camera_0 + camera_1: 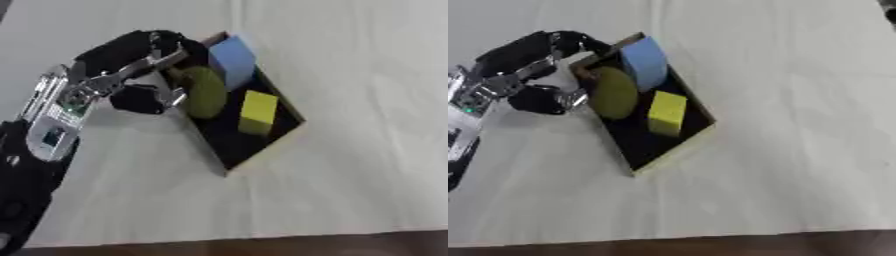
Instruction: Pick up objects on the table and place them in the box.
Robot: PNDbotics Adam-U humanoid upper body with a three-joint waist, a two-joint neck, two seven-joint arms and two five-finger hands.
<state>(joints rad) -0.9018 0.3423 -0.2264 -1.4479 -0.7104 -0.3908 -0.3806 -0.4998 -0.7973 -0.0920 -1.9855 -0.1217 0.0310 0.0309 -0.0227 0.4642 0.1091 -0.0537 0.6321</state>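
Note:
A shallow wooden box [268, 154] with a black inside lies askew on the pale table. In it a blue block [232, 61] leans at the far end and a yellow block [258, 112] rests near the middle. An olive-green pear is at the box's left wall. My left hand [131, 50] reaches in from the left, its fingers curled over the pear's top and its thumb [144, 99] against the pear's left side. The pear's lower edge is inside the box; I cannot tell whether it touches the floor.
My black and silver left forearm [57, 115] crosses the table's left side. The table's front edge [262, 244] runs along the bottom as a brown strip. Pale tabletop [376, 100] spreads to the right of the box.

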